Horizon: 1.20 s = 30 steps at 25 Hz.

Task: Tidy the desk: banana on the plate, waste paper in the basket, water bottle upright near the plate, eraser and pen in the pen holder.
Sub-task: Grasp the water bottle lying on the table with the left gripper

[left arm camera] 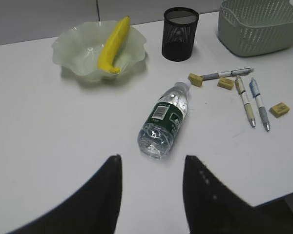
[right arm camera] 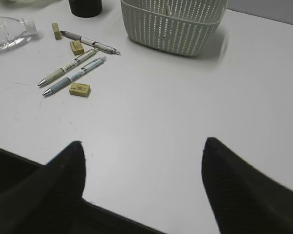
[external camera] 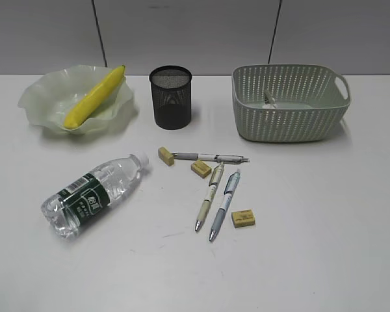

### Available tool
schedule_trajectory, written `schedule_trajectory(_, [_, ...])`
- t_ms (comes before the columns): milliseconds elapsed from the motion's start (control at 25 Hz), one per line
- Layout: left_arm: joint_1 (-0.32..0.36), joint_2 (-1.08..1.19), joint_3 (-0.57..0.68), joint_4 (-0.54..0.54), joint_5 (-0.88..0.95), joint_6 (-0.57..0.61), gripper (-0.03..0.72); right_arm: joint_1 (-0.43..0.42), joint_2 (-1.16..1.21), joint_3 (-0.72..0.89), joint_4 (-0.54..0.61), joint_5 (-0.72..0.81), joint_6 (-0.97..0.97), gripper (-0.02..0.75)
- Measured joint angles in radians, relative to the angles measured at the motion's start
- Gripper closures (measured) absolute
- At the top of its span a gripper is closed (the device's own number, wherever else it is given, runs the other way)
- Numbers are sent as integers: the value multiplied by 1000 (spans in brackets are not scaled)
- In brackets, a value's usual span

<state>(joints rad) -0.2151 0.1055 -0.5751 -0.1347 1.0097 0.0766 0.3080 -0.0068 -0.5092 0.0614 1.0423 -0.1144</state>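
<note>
White desk (external camera: 325, 247) holds water bottle (external camera: 94, 194); grey panelled wall (external camera: 182, 32) behind.

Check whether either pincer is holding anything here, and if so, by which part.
Nothing is held. The left pincer is open above the desk near the lying water bottle; the right pincer is open over bare desk.
</note>
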Motion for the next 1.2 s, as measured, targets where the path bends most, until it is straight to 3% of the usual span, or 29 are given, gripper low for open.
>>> schedule_trajectory(160, [0,226,-70,-39,-38,16,327,0,0,0,0,-1,0,157])
schedule_trajectory(440, [0,758,-210,-171,-112,166,252,0,0,0,0,-1,0,159])
schedule_trajectory(640, [-9,1088,-319,-190,-120,197,171,0,0,0,0,-1,0,167])
schedule_trajectory(840, [-111,1336,-452,-159,-147,227,126,0,0,0,0,-1,0,167])
schedule_trajectory(1000, [-215,1498,-554,-53,-181,230,124,0,0,0,0,-1,0,167])
schedule_trajectory(1200, [-260,1668,-656,36,-181,156,95,0,0,0,0,-2,0,168])
